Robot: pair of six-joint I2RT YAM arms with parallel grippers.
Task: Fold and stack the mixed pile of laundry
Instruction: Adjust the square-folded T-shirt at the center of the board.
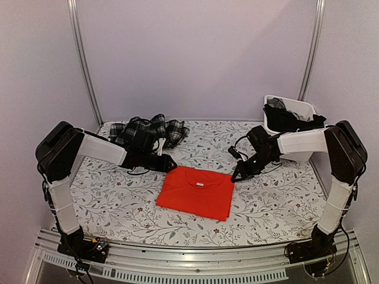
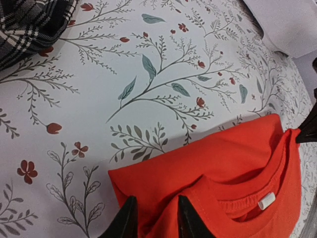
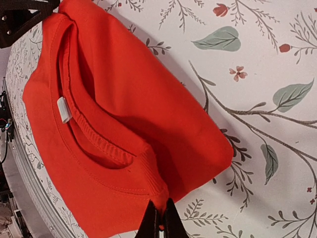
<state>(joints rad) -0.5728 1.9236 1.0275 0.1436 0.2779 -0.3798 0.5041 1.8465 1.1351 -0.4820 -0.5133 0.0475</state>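
The left gripper [image 2: 156,218] sits low over the floral tablecloth [image 2: 99,99]. Its two black fingers [image 2: 128,220] stand a little apart. One shoulder corner of the orange-red shirt [image 2: 223,163] lies between the tips, and the gap is plain enough that the cloth does not look clamped. Behind this gripper and off to its outer side, the plaid garment [image 1: 148,130] lies bunched in a heap, well apart from the shirt.

The shirt lies flat from the left gripper across to the right one. Its collar and small white label [image 3: 64,109] fall on the line between the two grippers, and the body spreads away from them toward the arm bases.

The right gripper [image 3: 159,220] has its fingertips pressed tight together on the shirt's other shoulder edge, just beside the ribbed collar, so it has the cloth pinched. Beyond this gripper, on its outer side, the white bin [image 1: 296,106] holds the dark garments [image 1: 290,120], clear of the shirt.
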